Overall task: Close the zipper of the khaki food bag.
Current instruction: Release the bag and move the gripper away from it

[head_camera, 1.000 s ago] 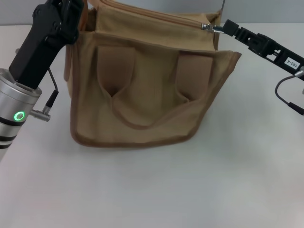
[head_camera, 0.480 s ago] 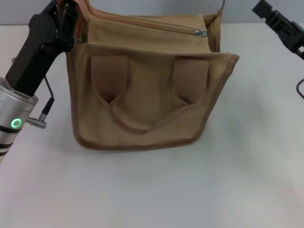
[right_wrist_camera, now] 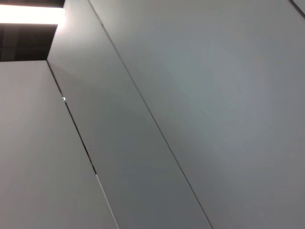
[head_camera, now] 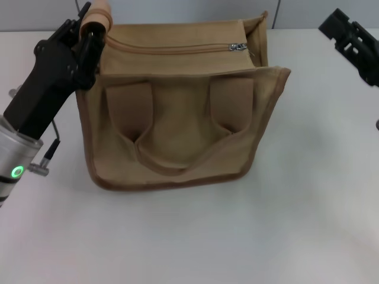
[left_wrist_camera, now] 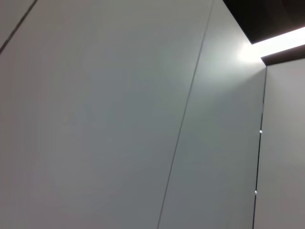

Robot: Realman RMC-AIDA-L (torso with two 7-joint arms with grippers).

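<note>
White table (head_camera: 195,236) is filling the head view from the lower edge up to a grey wall strip at the top. 1 khaki food bag (head_camera: 177,130) is sitting directly on it, upper centre of the frame, upright, strap handle side facing the camera, casting a faint shadow along its lower edge.

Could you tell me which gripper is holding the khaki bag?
The left gripper, clamped on the tan band at the khaki food bag's left top corner; the right gripper hangs clear.
</note>
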